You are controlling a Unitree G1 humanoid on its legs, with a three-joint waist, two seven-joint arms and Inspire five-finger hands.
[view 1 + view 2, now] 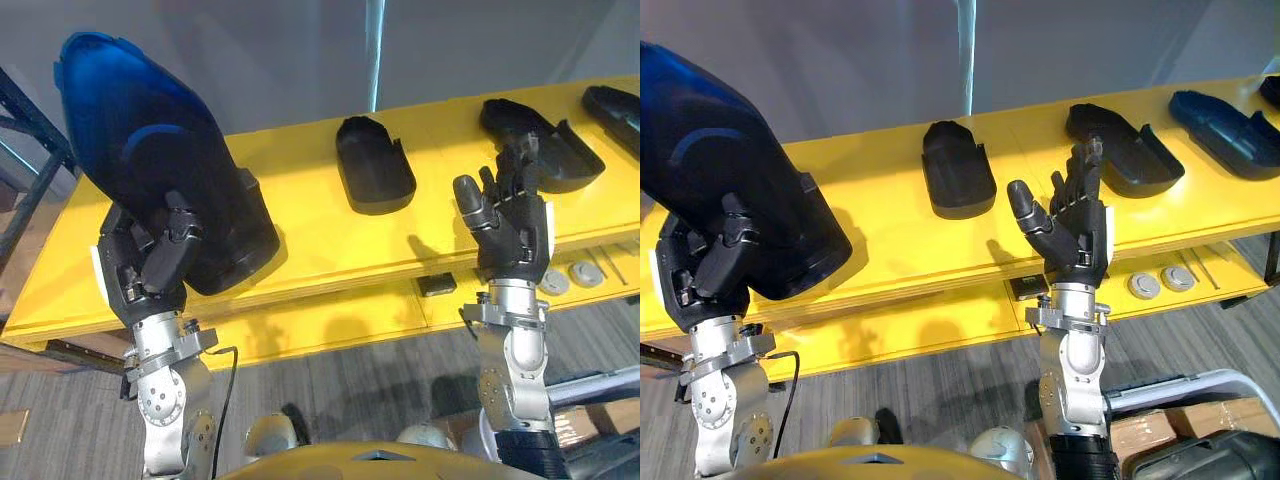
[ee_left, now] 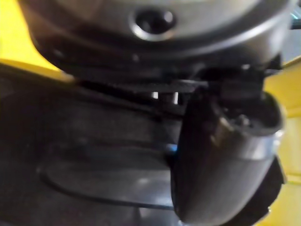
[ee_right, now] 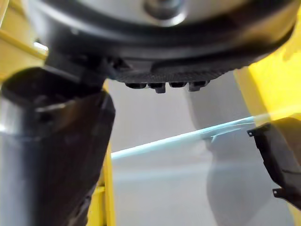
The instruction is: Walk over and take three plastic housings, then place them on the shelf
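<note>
Left hand curls its fingers round a dark housing; right hand spread straight before yellow shelf

Yellow workbench: the top board runs left to right, with a lower yellow ledge along its near edge. Four plastic housings lie on the top, well apart.

- **Centre:** a black housing.
- **Right of centre:** a second black housing.
- **Far right end:** two dark housings.

On the ledge, towards the right, lie a small black block, one grey disc and a second grey disc just beside it.
</note>
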